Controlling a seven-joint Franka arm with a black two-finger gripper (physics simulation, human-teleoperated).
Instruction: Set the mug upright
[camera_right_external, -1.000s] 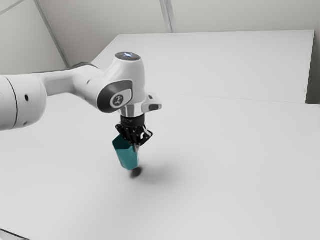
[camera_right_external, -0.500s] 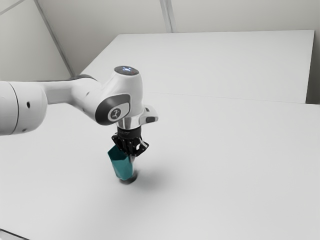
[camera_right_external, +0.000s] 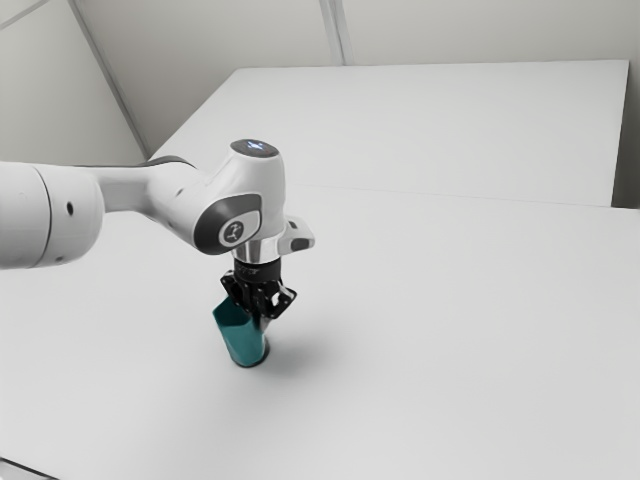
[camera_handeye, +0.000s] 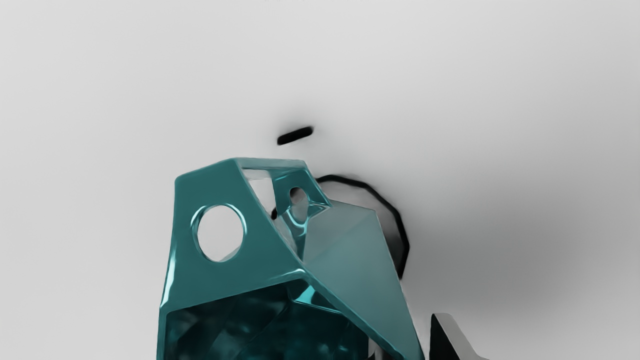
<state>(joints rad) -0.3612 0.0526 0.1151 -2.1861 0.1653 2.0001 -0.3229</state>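
The teal mug (camera_right_external: 243, 342) stands roughly upright with its mouth up, its base at or just above the white table (camera_right_external: 450, 330). At its rim is my gripper (camera_right_external: 262, 318), hand pointing down. In the wrist view the angular mug (camera_handeye: 350, 240) has its pierced handle (camera_handeye: 262, 245) turned toward the view's middle. My gripper (camera_handeye: 411, 347) is shut on the mug's side wall, one finger inside the mouth and the other outside. Much of the inner finger is hidden by that wall.
A thin dark ring (camera_handeye: 398, 220) and a small dark mark (camera_handeye: 295, 135) lie on the table beside the mug. Bare tabletop stretches toward the exterior view's right. Pale walls rise beyond the table's far edge.
My hand has come down with the mug, slightly toward the exterior view's left. The mug's base now hides most of its dark shadow, which showed just below it a second ago.
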